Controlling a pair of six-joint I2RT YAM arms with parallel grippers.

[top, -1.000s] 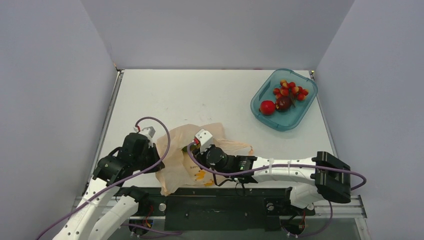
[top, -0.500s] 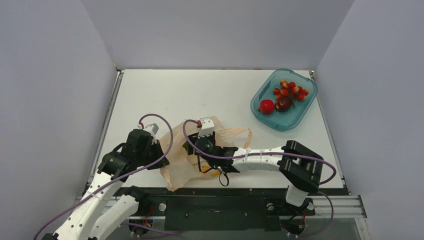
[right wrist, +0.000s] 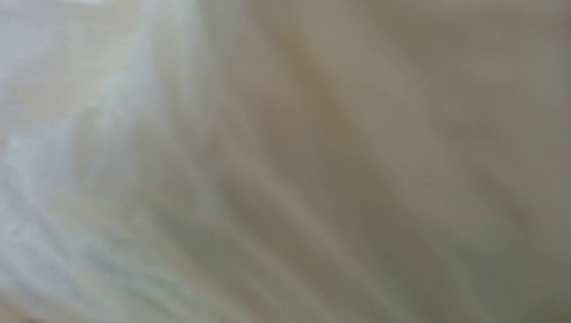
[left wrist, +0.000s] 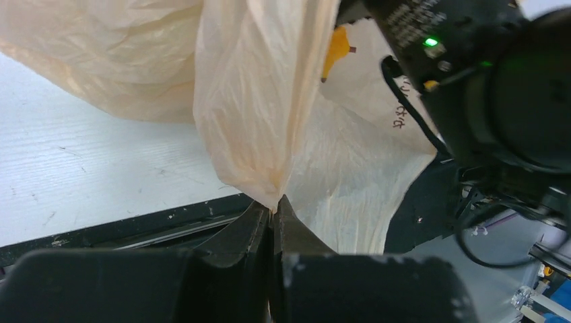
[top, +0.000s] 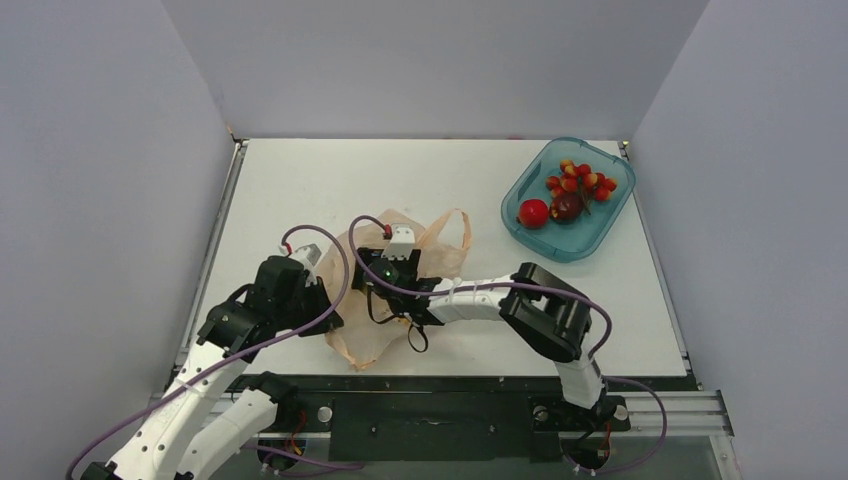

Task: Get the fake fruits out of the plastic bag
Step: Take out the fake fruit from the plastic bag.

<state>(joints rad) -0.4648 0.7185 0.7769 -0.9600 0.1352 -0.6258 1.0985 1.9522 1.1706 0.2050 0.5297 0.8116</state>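
The pale-orange plastic bag [top: 440, 240] lies crumpled near the table's front, left of centre. My left gripper [left wrist: 275, 205] is shut on a pinched fold of the bag [left wrist: 256, 101] at its left side. The right arm's wrist [top: 390, 268] reaches into the bag's mouth, and its fingers are hidden by the film. The right wrist view shows only blurred bag film [right wrist: 285, 161]. Three fake fruits lie in the teal tub [top: 590, 238] at the back right: a red berry cluster [top: 580, 178], a red ball [top: 534, 213] and a dark maroon fruit [top: 567, 206]. Any fruit inside the bag is hidden.
Grey walls enclose the table on three sides. The black front rail [top: 430, 400] runs just below the bag. The right arm's black wrist housing [left wrist: 512, 101] fills the upper right of the left wrist view, close to the bag.
The right arm has swung left and pushed further into the bag. The bag's top and loop handle have shifted toward the back. The left gripper has shifted slightly with its fold.
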